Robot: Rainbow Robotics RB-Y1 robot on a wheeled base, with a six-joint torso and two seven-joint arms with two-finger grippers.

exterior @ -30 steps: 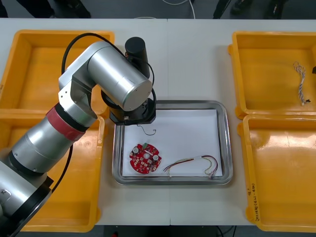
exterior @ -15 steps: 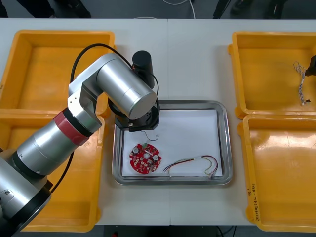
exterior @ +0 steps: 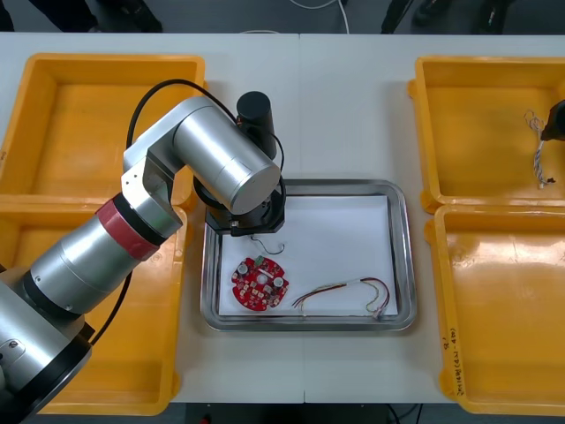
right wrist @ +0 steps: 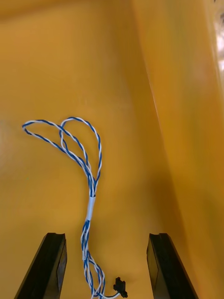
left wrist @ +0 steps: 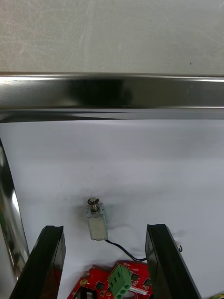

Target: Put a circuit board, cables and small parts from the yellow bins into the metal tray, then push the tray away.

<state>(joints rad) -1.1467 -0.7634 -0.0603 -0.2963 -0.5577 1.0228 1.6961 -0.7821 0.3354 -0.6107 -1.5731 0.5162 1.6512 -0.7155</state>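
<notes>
Edged in at 3 o'clock with right tool wide astride twisted cable by wall of yellow bin, opening left tool wide around small metal part at 10 o'clock corner of metal tray.

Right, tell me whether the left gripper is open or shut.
Open: the left gripper holds its fingers apart above the metal tray, the small metal part lying loose between them, touching neither.

In the metal tray: circuit board near left, small metal part just behind it, cable to the board's right. Twisted cable lies in the far right bin.
</notes>
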